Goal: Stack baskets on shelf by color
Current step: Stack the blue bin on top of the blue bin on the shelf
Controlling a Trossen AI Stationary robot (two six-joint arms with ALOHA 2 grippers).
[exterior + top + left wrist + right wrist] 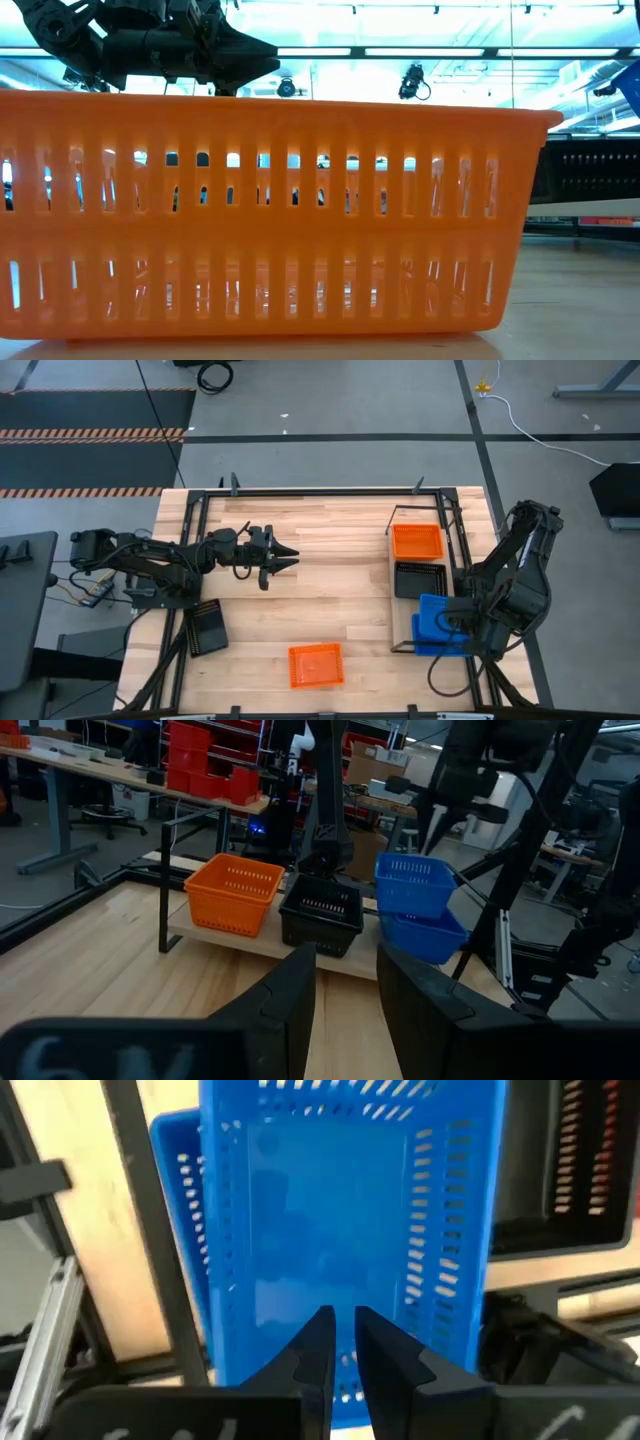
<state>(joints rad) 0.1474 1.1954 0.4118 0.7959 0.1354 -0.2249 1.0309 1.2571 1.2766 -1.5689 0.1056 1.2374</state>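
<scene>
Blue plastic is filling the right wrist view: the right pincer (343, 1342) is hanging over the rim of an upper blue basket (436, 618), its two dark fingers narrowly parted with the basket's near wall at the gap; whether they are pinching it or just released I cannot tell. That basket is sitting tilted on a lower blue basket (432, 645) at the shelf's (391, 590) six o'clock end. Seen from overhead, the shelf is lying at the tabletop's (320, 590) three o'clock side, carrying an orange basket (417, 541) at its twelve o'clock end and a black basket (420, 579) in the middle. The left pincer (283, 559) is hovering above bare wood toward ten o'clock, fingers apart and grasping nothing. Another orange basket (315, 665) is resting at the tabletop's six o'clock edge, and another black basket (208, 626) is lying at eight o'clock.
</scene>
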